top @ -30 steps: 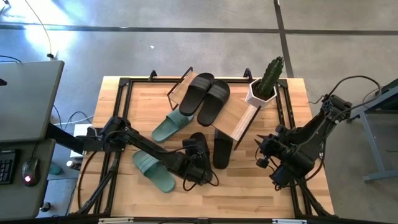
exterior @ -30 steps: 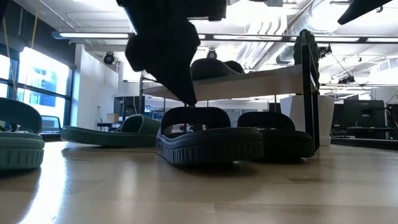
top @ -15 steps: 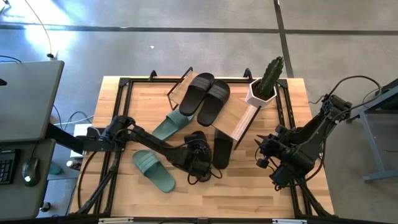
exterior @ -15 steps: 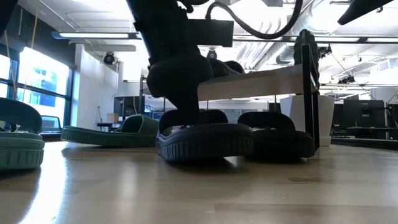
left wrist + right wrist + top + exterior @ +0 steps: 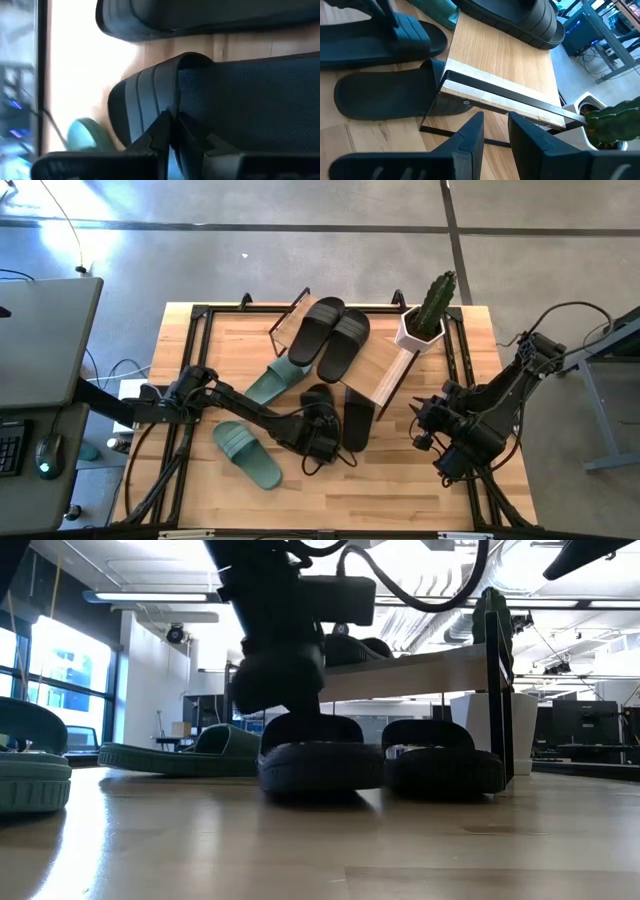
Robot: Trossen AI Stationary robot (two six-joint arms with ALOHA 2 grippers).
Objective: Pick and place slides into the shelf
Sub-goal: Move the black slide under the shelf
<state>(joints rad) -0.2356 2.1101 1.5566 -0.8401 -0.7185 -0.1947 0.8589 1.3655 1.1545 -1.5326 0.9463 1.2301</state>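
My left gripper (image 5: 322, 420) is down on a black slide (image 5: 318, 396) that lies on the table in front of the shelf (image 5: 386, 360), and is shut on its strap. A second black slide (image 5: 356, 420) lies beside it with its far end under the shelf's plank. Two black slides (image 5: 333, 335) rest sole-down on the shelf top. One green slide (image 5: 272, 383) lies partly under the shelf, another (image 5: 247, 454) on the table near the left. My right gripper (image 5: 495, 135) hovers open at the right, touching nothing. My left gripper pinches the black slide's strap (image 5: 150, 92) at its edge between the two fingers (image 5: 159, 131). The fingers slant down onto it from the table's near left side. The slide stays sole-down on the table (image 5: 320, 768).
A cactus in a white pot (image 5: 425, 320) stands at the shelf's far right corner. A black metal frame (image 5: 190, 360) runs around the table's edges. Bare wood lies along the near edge (image 5: 380, 490).
My left gripper has gone toward the far edge and down onto the black slide, rolled a little, and shut on its strap. The slide has turned somewhat on the table, showing narrower in the low view than before.
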